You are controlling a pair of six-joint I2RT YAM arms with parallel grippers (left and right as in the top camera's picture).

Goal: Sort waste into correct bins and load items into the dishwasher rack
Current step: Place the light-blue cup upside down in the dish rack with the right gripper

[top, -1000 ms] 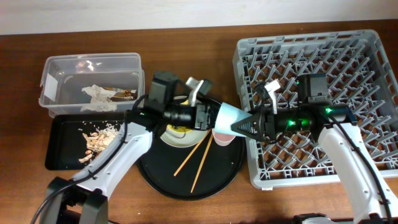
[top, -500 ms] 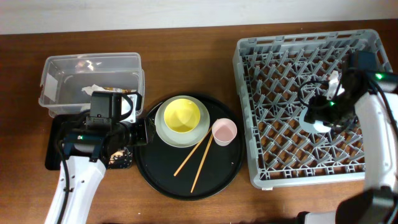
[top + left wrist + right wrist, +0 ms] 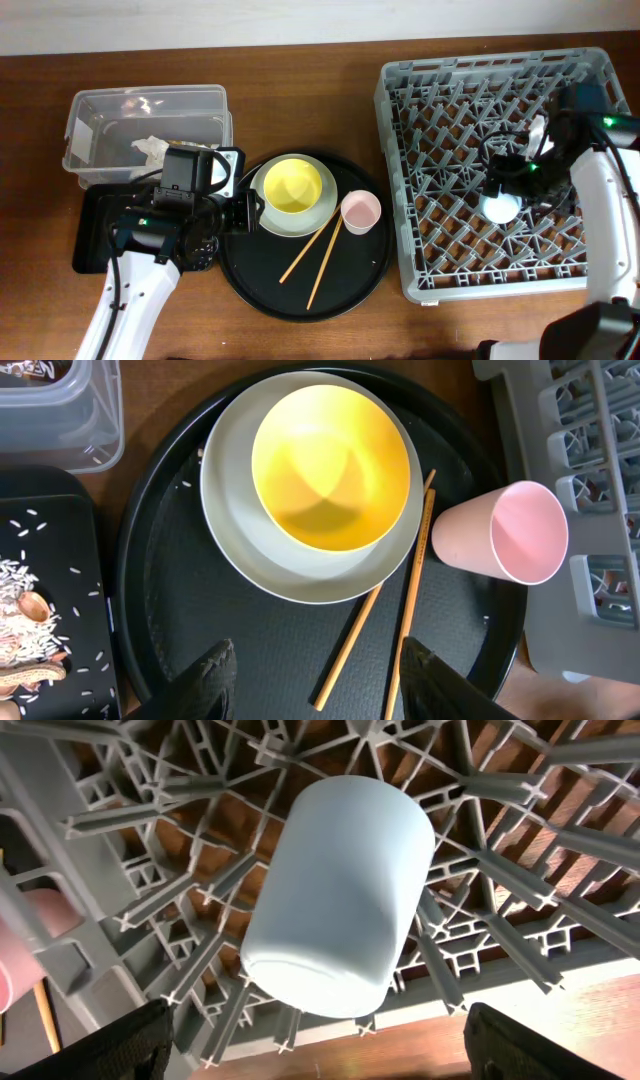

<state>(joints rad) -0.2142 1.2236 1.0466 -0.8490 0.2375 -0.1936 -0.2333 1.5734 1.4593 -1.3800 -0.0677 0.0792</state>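
Overhead only: takes in whole dishwasher rack (image 3: 480, 80) at right. Left wrist, closer: shows round black tray (image 3: 160, 620) bearing plate (image 3: 235, 530), yellow bowl (image 3: 330, 465) inside plate, pink cup (image 3: 505, 535) and chopsticks (image 3: 405, 620) beside; left gripper (image 3: 320, 685) fingers apart, empty. Right wrist alone makes clear blue cup (image 3: 340, 890), resting among rack pegs; right gripper (image 3: 315, 1050) spread wide, not touching it.

Dark wooden table (image 3: 300, 90), pale wall (image 3: 300, 18) behind

A: Room on the round black tray (image 3: 262, 296)?
B: Bare along the near edge. Chopsticks (image 3: 400, 610) cross the middle, pink cup (image 3: 505, 532) sits just beside the dishwasher rack (image 3: 400, 240).
A: Rack?
B: Upright pegs (image 3: 450, 110) all over. Blue cup (image 3: 340, 890) fills one spot.
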